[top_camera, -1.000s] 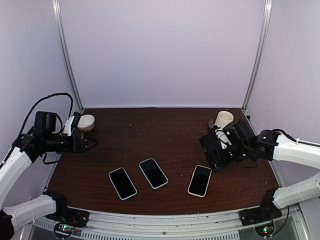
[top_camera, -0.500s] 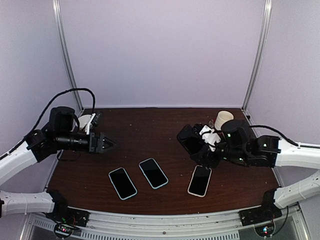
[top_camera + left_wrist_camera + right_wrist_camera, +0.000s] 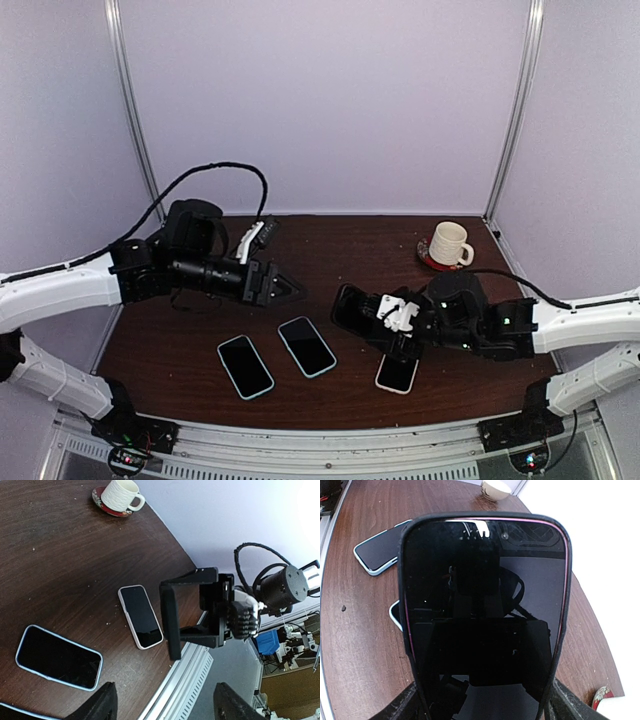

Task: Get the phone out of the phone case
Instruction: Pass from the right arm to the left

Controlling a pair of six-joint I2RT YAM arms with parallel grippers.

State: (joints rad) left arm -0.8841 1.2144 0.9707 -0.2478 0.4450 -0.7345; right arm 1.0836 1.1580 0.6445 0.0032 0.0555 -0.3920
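A phone (image 3: 482,605) in a black phone case (image 3: 407,630) with a thin pink line inside its rim fills the right wrist view, screen toward the camera. My right gripper (image 3: 482,705) is shut on its lower sides and holds it above the table (image 3: 340,255). From above, the cased phone (image 3: 350,308) juts left from the right gripper (image 3: 385,325). My left gripper (image 3: 290,290) is open and empty, pointing right at the phone, a short gap away. In the left wrist view the phone (image 3: 170,620) shows edge-on beyond the spread left gripper (image 3: 162,707).
Two phones in light blue cases (image 3: 245,366) (image 3: 306,346) and one in a white case (image 3: 397,372) lie flat near the front edge. A cream mug (image 3: 447,243) on a red saucer stands at the back right. Purple walls enclose the table.
The left arm has swung right from the table's left side toward the centre, its jaws narrowing a little. The right arm has carried the cased phone leftward over the white-cased phone.
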